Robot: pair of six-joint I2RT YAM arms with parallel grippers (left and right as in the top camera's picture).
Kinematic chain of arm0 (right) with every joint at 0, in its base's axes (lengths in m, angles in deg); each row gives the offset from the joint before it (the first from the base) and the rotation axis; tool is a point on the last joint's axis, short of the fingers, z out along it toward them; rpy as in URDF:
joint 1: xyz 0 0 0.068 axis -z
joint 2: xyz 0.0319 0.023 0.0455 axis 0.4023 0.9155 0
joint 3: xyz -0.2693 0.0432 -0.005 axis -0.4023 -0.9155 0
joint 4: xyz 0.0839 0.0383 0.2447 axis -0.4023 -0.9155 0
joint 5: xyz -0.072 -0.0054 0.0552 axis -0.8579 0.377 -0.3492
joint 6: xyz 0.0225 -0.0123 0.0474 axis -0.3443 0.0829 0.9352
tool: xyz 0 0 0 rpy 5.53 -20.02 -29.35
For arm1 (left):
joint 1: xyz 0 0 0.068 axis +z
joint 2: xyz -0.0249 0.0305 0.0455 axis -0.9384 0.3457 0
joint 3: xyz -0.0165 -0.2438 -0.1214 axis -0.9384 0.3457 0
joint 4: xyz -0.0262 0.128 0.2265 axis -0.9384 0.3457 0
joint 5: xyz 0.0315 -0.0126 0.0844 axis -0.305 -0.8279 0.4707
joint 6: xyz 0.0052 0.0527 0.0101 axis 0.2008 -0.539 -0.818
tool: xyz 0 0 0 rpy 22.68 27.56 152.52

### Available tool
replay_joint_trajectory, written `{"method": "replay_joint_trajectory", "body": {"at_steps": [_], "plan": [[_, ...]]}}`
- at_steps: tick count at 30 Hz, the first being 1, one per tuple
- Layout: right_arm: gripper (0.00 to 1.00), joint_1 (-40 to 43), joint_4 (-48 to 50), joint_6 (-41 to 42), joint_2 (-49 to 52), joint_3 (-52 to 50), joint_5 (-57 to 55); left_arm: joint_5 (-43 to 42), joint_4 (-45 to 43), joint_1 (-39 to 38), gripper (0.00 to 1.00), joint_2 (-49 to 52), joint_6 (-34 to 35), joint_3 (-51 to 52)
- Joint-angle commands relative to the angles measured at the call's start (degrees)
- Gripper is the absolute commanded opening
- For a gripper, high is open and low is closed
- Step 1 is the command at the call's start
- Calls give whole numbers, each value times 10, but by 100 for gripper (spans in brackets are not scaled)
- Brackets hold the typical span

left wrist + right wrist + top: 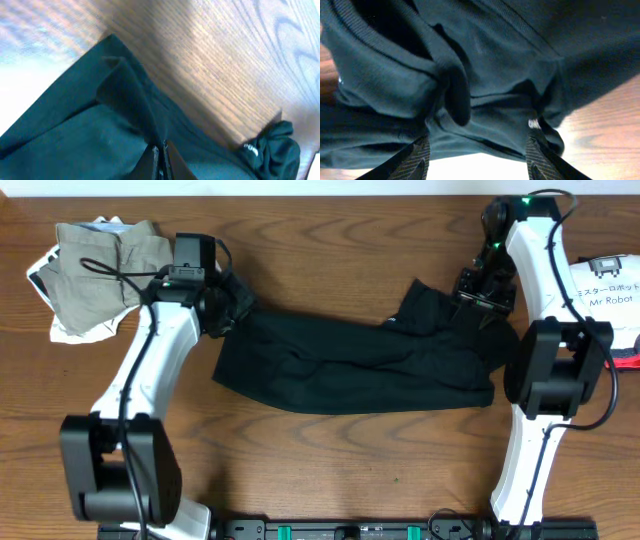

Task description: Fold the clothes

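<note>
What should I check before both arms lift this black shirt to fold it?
1. Left jaws shut on the black shirt: ok, pinching a fold.
2. Right jaws gripping it: not ok, they stand apart over the fabric.
3. Shirt lying flat: not ok, bunched and creased.
4. Khaki pile apart from the shirt: ok.
5. How many layers lie under the right jaws: cannot tell.

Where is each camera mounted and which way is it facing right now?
Overhead: above the table, facing straight down on the shirt and khaki pile; both arms are cut off at the bottom edge.
Left wrist: on the left arm, looking along the left gripper, shut on a shirt fold, across the table.
Right wrist: on the right arm, close over the shirt; the right gripper is open, cloth between its fingers.
Shared: both wrist views catch the shirt's white mark.
</note>
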Motion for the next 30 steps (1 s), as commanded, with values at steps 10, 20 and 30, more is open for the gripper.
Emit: {"method": "replay_joint_trajectory", "body": {"at_steps": [10, 20, 30], "plan": [[59, -3, -31, 1, -25, 10, -21, 59, 130, 29, 6, -4, -18, -4], [59, -5, -37, 1, -25, 11, -12, 61, 197, 93, 29, -4, -67, -4], [59, -33, -34, 2, -25, 11, -9, 46, 207, 95, 27, -4, -91, -4]]}}
